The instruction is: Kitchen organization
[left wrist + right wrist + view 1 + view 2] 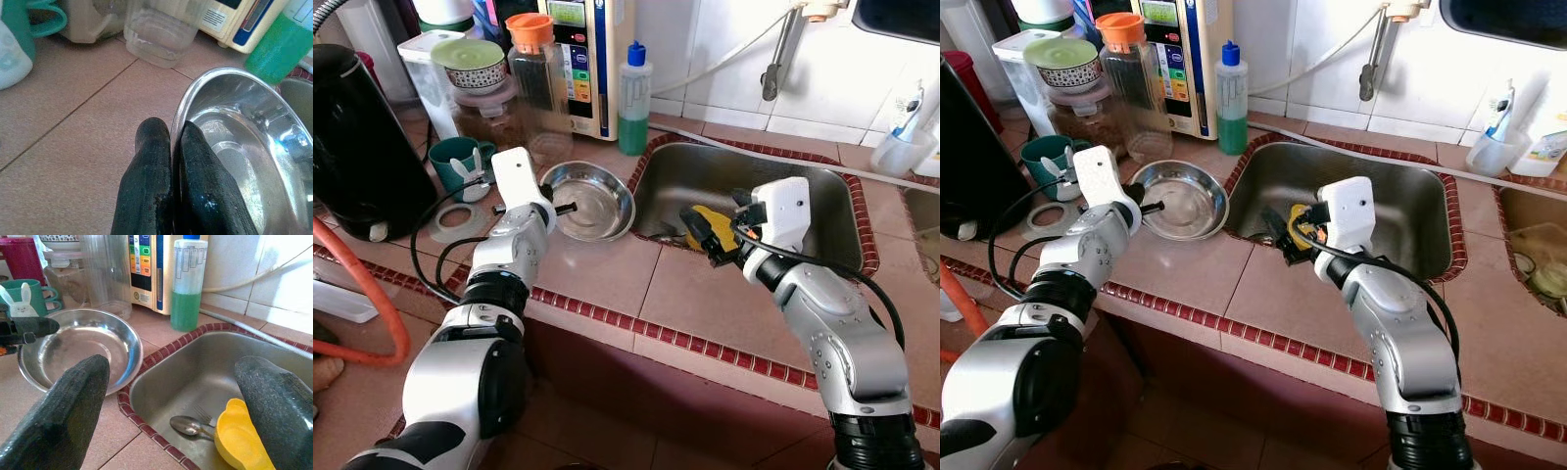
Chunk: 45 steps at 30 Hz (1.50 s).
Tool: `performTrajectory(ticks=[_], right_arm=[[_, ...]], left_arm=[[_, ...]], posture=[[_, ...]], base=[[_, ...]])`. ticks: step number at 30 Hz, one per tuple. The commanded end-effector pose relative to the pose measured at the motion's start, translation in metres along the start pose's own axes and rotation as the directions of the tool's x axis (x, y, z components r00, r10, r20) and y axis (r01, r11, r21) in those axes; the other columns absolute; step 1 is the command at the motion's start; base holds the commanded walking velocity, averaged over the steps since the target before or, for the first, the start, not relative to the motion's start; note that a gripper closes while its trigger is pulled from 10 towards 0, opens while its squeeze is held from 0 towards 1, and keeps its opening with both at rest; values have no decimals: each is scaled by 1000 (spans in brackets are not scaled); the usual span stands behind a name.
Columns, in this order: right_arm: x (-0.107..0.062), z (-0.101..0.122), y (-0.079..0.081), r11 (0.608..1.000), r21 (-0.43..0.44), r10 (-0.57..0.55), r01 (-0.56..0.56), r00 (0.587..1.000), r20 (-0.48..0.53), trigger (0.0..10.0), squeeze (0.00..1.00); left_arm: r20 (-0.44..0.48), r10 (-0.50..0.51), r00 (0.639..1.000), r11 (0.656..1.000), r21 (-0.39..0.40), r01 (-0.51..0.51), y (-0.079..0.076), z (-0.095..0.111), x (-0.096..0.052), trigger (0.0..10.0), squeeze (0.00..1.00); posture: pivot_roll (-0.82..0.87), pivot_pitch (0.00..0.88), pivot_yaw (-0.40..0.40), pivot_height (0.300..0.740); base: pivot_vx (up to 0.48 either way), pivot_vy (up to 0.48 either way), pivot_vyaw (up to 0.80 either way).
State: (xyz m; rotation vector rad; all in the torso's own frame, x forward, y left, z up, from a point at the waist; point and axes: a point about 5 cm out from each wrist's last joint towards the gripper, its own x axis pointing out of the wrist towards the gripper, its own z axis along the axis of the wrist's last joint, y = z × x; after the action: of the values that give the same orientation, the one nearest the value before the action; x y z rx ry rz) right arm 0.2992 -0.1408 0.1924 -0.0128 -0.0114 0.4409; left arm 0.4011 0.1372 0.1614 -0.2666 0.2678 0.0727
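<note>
A round steel bowl (pixel 597 201) sits on the tiled counter just left of the sink (pixel 705 168). My left gripper (pixel 566 208) is shut on the bowl's near-left rim (pixel 182 115), one finger (pixel 151 161) outside and the other inside. My right gripper (pixel 705 238) hovers open over the sink's front left part, fingers (pixel 73 401) spread wide with nothing between them. Just below it in the basin lies a yellow plastic piece (pixel 239 440), with a spoon (pixel 186 425) and a fork (pixel 203 414) beside it.
Behind the bowl stand a clear pitcher (pixel 536 83) with an orange lid, a green soap bottle (pixel 633 98), a teal mug (pixel 458 162) and a water appliance (pixel 582 59). A black kettle (pixel 357 137) is far left. An orange hose (pixel 382 294) curves past the counter's front edge.
</note>
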Motion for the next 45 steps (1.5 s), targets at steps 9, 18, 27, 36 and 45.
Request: performTrajectory(ticks=[9, 18, 27, 36, 45], right_arm=[[-1, 8, -4, 1000, 9, 6, -6, 1000, 21, 10000, 0], [12, 9, -15, 996, 17, -92, 91, 996, 22, 10000, 0], [22, 13, -21, 987, 104, -129, 124, 991, 42, 10000, 0], [27, 16, -25, 982, 129, -150, 141, 987, 62, 10000, 0], [36, 18, -25, 977, 160, -152, 139, 986, 72, 4667, 0]], left_arm=[[-1, -93, 996, 993, 74, 93, -15, -11, -5, 0, 0], [223, -289, 931, 951, 179, 252, -44, 5, -21, 0, 0], [337, -408, 848, 912, 197, 360, -63, 18, -34, 0, 0], [375, -508, 775, 861, 207, 464, -79, 21, -45, 0, 0], [376, -555, 742, 831, 211, 514, -85, 17, -51, 0, 0]], posture=[[8, 20, 39, 740], [17, 11, 27, 740], [18, 0, 19, 740], [9, 0, 19, 740], [9, 0, 19, 740]], base=[[0, 0, 0], [0, 0, 0], [0, 0, 0], [0, 0, 0], [0, 0, 0]])
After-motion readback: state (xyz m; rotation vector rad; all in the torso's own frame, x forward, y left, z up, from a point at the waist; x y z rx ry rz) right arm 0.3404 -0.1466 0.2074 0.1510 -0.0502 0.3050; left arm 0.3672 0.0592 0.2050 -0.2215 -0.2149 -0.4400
